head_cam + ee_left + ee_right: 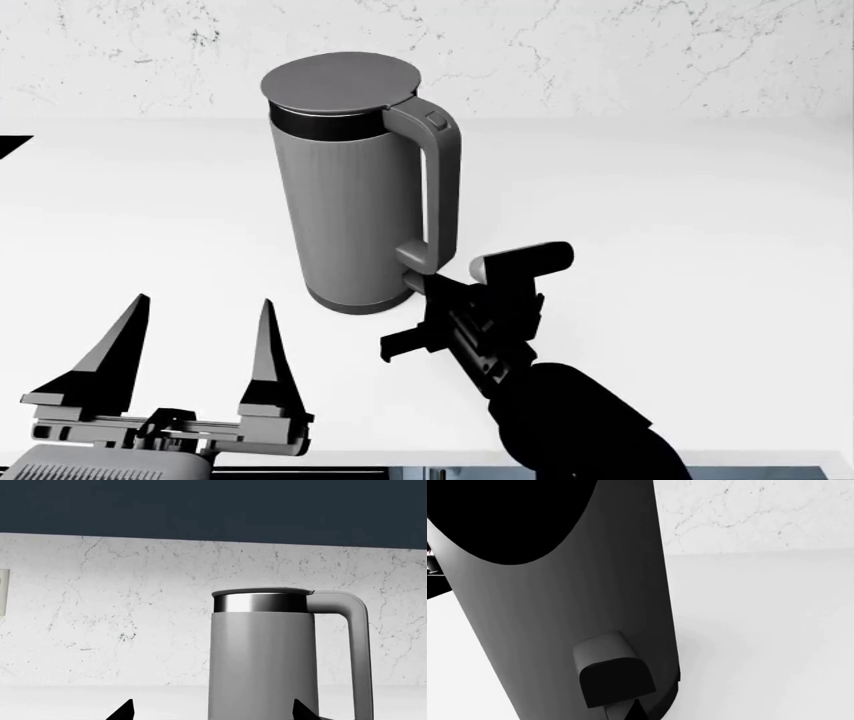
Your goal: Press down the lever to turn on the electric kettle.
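Observation:
The electric kettle (350, 190), tall and grey with a flat lid and a loop handle, stands upright on the white counter. The lever (415, 257) is a stubby dark tab at the handle's lower end. My right gripper (424, 283) is shut, and its tip is right at the lever. In the right wrist view the lever (614, 672) juts from the dark kettle body (560, 605), and my shut gripper (637, 711) meets its edge. My left gripper (203, 302) is open and empty, well short of the kettle. The left wrist view shows this gripper (213, 712) facing the kettle (263, 655).
A marble-veined wall (601, 50) rises behind the white counter (694, 230). A wall outlet (3, 592) shows at the edge of the left wrist view, under a dark cabinet (213, 505). The counter's front edge (400, 466) runs below my arms.

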